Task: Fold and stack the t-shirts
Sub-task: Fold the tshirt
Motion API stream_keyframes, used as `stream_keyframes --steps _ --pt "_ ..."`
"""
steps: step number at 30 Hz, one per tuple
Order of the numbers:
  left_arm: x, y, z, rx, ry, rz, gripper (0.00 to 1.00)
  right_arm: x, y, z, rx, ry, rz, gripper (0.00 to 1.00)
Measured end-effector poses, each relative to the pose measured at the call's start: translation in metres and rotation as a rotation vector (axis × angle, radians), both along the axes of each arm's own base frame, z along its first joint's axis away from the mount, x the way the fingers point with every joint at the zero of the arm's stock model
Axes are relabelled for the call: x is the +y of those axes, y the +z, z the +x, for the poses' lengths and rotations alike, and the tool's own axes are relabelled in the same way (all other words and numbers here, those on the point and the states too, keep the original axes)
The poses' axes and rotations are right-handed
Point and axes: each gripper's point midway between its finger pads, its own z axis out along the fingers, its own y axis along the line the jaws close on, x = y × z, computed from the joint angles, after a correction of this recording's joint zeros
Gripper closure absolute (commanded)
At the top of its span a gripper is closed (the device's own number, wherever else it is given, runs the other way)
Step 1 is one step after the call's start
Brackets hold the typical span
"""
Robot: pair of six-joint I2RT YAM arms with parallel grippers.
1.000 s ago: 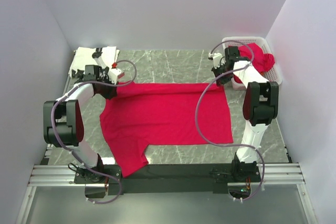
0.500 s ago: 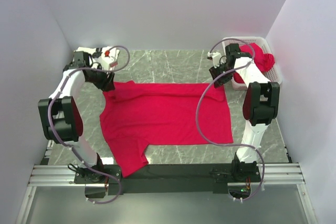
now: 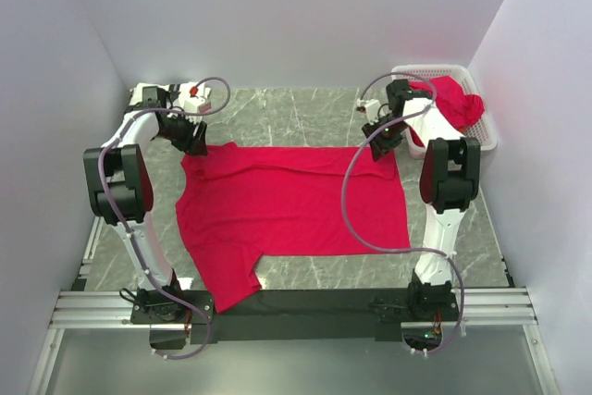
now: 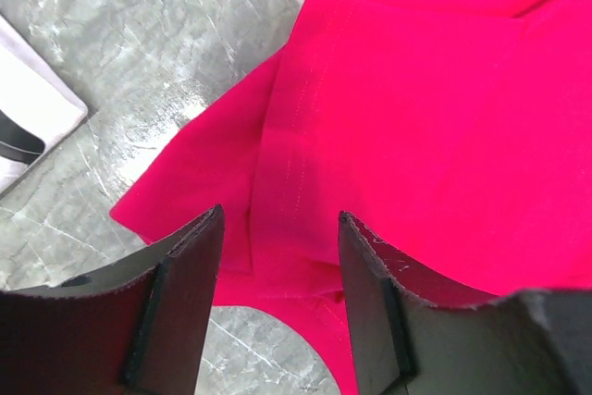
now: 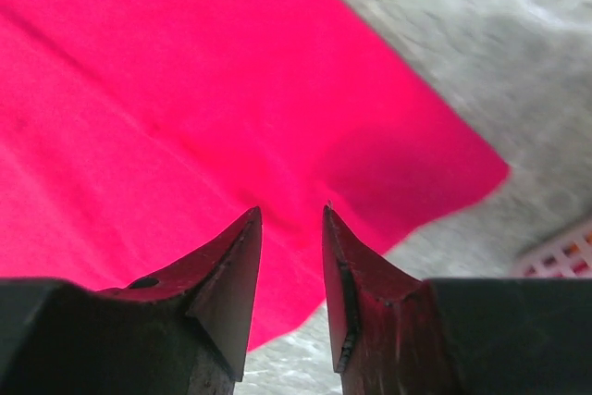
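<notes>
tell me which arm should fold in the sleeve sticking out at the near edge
Left, likely: the sleeve lies by the left arm's base, and the left gripper is open. The right gripper is over the far right corner of the shirt.

A second ago my left gripper (image 4: 279, 219) and right gripper (image 5: 291, 215) were clamped on the far corners of the red shirt (image 3: 296, 201). Now both jaws stand apart and the cloth lies loose under them. My left arm is still over the far-left corner, by the white shirt (image 4: 28, 104).
</notes>
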Motion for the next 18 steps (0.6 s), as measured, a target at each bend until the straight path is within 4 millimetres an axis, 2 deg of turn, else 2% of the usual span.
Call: stream_keyframes --steps 5,9,13,18 --pt "0.0 -0.012 0.002 0.027 0.01 0.015 0.42 0.024 -0.005 -0.007 0.024 0.053 -0.011 0.61" --pt "0.001 -0.02 0.0 0.051 0.013 0.021 0.41 0.034 -0.009 -0.012 0.034 0.094 -0.028 0.58" --pt "0.001 -0.021 -0.001 0.055 0.013 0.027 0.41 0.023 -0.018 -0.02 0.051 0.113 -0.08 0.57" --pt "0.001 -0.022 -0.002 0.056 0.01 0.035 0.4 0.0 -0.033 -0.048 0.107 0.138 -0.177 0.56"
